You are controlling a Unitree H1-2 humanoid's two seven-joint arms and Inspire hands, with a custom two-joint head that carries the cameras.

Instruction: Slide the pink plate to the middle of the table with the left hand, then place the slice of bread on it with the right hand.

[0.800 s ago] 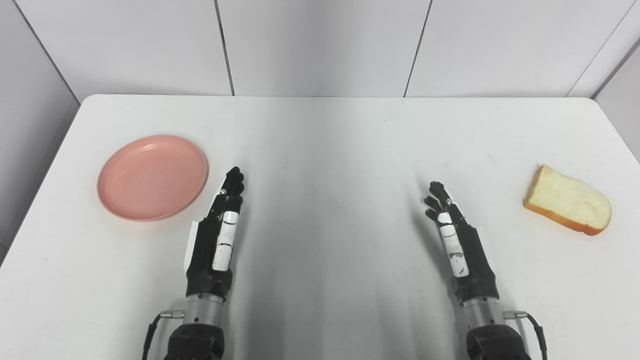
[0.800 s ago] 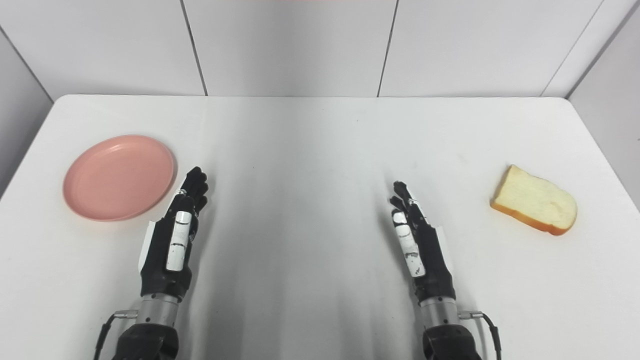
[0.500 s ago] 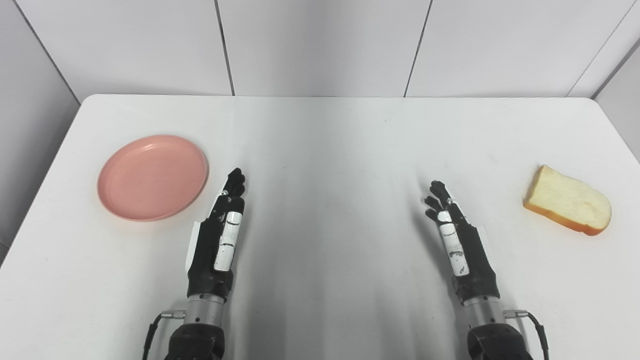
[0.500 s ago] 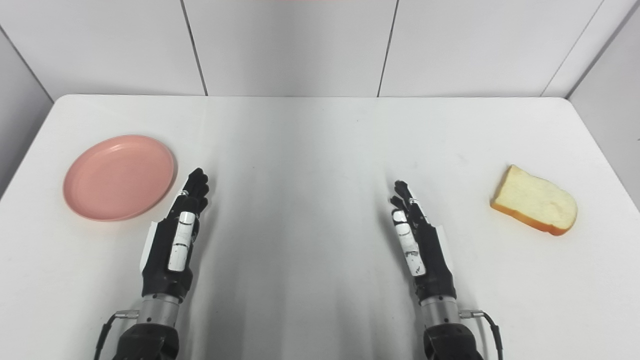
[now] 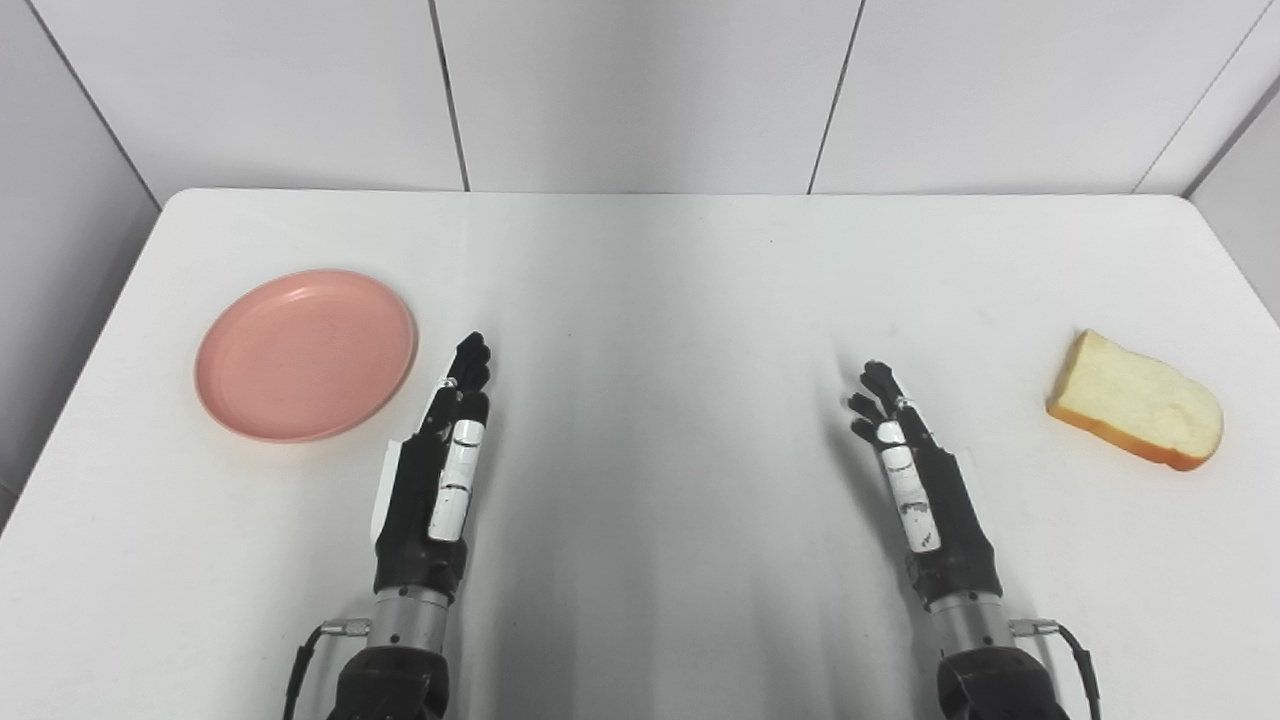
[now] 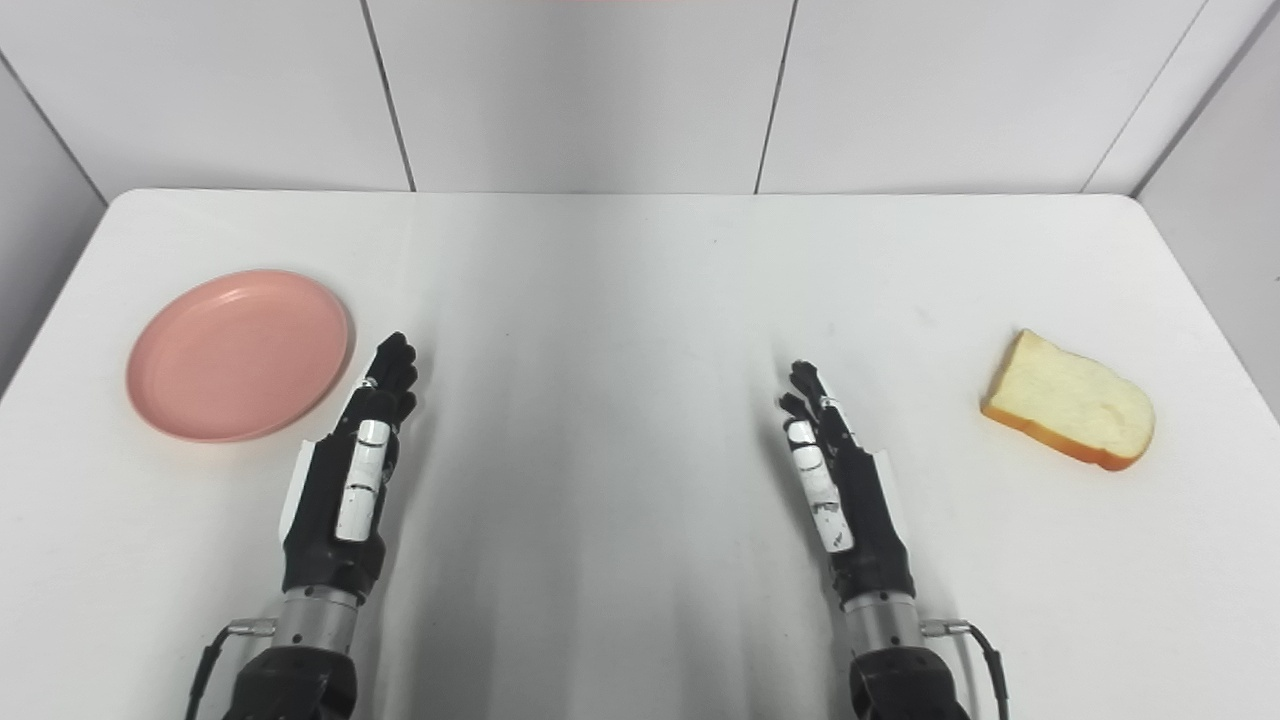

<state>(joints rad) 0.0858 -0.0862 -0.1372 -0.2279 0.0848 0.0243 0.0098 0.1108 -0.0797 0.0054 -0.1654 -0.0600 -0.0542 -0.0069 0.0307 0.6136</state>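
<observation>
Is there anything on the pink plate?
No, it is empty. The pink plate shows only its bare inside, and the slice of bread lies far right.

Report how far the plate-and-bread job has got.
Nothing is done yet. The pink plate sits at the table's left side; the slice of bread lies far right. Left hand and right hand are open, holding nothing. Left: slide the plate to the middle, then put bread on it.

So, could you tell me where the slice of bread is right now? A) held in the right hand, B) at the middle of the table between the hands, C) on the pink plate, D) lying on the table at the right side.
D: the slice of bread lies on the table far right, apart from the open right hand and the pink plate.
</observation>
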